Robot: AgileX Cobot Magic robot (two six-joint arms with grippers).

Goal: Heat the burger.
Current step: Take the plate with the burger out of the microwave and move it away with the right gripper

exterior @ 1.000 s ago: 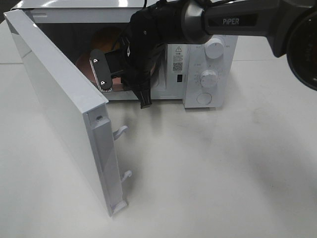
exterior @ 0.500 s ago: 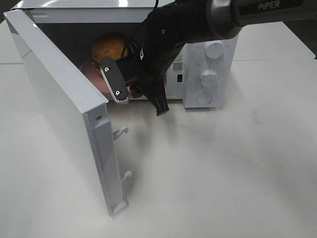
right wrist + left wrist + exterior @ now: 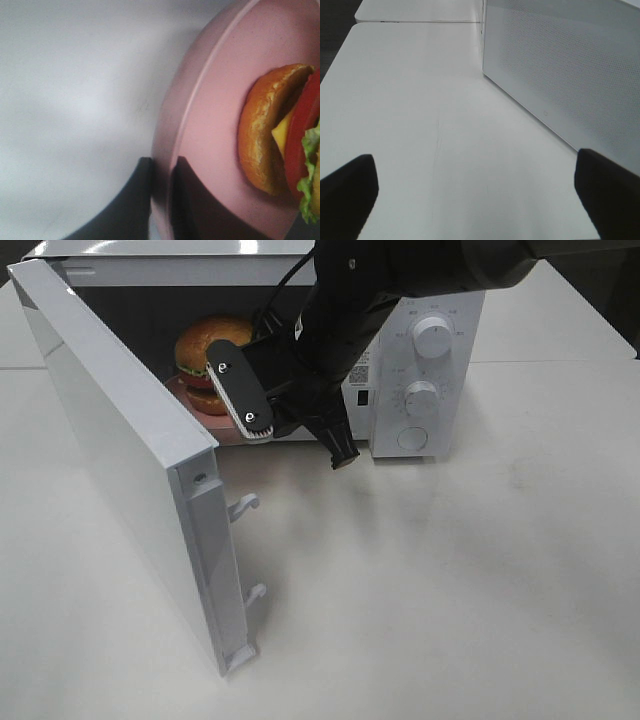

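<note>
Burger on its plate inside the open microwave

Near left, the left gripper (image 3: 475,192) hangs spread wide over the table (image 3: 420,110). Beyond the open door (image 3: 130,470), the right gripper (image 3: 161,200) pinches the pink plate (image 3: 210,130) rim; the burger (image 3: 207,348) sits inside the microwave (image 3: 425,370).

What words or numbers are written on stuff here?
None can be read.
Sticker on the microwave front: print and a code, too small.
Marks around the upper knob and lower knob: too small.
Wrist views: no writing.
</note>
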